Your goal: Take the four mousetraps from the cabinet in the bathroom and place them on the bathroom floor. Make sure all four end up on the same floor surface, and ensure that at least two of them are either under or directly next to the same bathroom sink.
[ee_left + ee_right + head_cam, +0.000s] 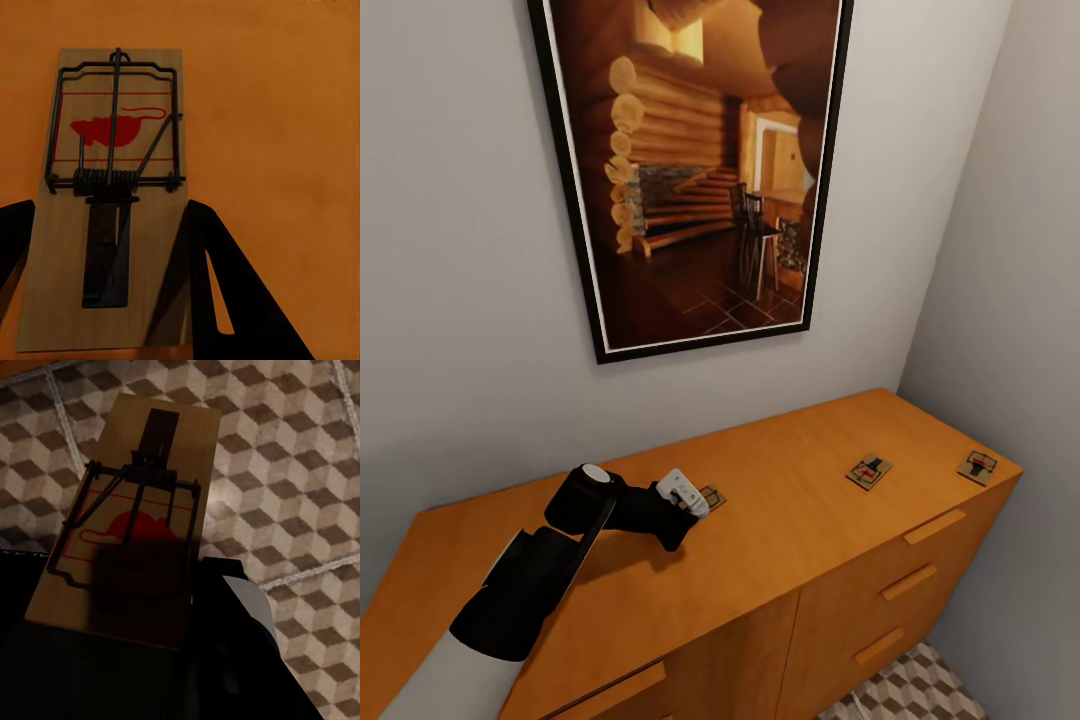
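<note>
The left tool (pixel 112 292), fingers spread, straddles a flat tan wooden mousetrap with black wire (pixel 112 195), its long axis running toward twelve o'clock. The right tool (pixel 150 660) pinches another such trap (pixel 127 517) above the cube-patterned floor tiles (pixel 300 472).

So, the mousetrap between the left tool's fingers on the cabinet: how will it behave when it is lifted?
The mousetrap looks like a flat wooden board, so probably stiff and light. Lying flat on the cabinet, it should slide rather than roll. Its thin wire parts may bend or snap shut if the left tool squeezes them.
</note>
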Robot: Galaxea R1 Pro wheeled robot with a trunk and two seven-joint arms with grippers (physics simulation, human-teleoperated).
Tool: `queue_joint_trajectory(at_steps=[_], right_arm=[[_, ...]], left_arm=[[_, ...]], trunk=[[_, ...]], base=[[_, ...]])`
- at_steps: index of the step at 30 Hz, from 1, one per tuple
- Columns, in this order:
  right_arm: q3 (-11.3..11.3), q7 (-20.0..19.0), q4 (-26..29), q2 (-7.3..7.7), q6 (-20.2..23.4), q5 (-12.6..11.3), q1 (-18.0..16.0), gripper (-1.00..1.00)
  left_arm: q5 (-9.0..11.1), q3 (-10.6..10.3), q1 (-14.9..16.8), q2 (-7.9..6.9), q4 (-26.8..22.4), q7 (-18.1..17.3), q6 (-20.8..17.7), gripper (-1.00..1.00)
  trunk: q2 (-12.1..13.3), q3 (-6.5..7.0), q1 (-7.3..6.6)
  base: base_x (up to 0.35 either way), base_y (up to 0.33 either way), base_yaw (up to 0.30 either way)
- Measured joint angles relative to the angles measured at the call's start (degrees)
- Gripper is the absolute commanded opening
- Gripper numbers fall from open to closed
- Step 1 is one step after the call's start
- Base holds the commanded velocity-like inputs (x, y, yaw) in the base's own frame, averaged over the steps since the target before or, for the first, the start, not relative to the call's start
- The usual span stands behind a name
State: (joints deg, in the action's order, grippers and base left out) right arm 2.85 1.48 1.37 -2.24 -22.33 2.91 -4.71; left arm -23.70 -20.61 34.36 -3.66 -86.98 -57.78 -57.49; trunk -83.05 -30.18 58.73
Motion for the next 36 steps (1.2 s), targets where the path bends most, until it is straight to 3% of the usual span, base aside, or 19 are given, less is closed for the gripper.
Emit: queue_joint_trajectory(at_steps=[36], right_arm=[[-0.01, -0.01, 0.0, 0.04, -0.01, 0.03, 0.0, -1.0]], left_arm=[[-0.5, 0.53, 0.01, 0.34, -1.8, -0.21, -0.34, -1.0]], trunk=[[0.01, -0.01, 0.0]], base=[[0.0, 0.0, 0.0]])
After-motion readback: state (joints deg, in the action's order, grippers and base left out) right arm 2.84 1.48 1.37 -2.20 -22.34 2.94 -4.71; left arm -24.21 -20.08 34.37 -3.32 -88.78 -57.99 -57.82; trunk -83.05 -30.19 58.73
